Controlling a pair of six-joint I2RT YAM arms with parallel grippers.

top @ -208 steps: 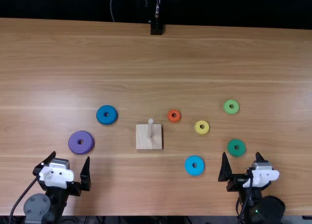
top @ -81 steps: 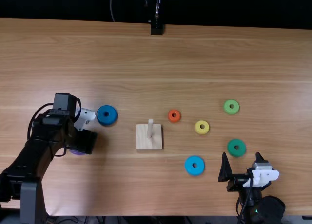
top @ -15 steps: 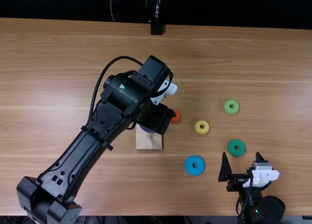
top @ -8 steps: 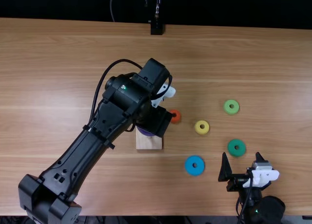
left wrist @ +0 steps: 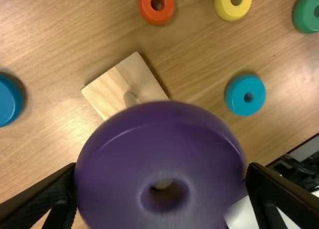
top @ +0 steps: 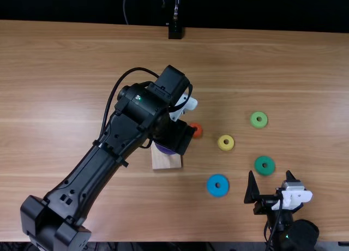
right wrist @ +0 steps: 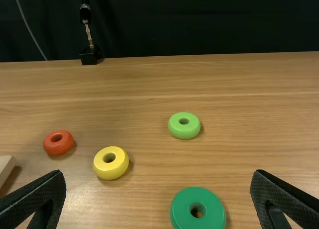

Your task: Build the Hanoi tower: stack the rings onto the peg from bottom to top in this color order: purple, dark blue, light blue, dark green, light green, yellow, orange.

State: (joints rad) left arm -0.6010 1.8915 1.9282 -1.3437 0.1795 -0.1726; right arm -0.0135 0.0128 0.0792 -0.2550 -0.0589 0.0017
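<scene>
Shows a slight turn of the wooden base (top: 167,162) since the previous top view, with the purple ring (top: 164,149) over it and the left gripper (top: 173,139) above. Suggests light sideways rubbing against the peg, so probably calls for easing that pressure and keeping the wrist steady. Needs care near the orange ring (top: 197,131), just beside the gripper and easily nudged.

In the left wrist view, pinches the purple ring by opposite sides between both fingers. Shows part of the peg (left wrist: 130,98) beyond the rim and a pale spot inside the hole, likely the tip. Seems to be at the threading step: best to centre the hole, hold the ring level, lower straight down, then open both fingers evenly once seated. Otherwise, risks jamming the ring or dragging the base.

In the right wrist view, shows the right gripper (top: 270,177) with fingers spread and nothing between, near the dark green ring (right wrist: 198,209). Calls for waiting there.
</scene>
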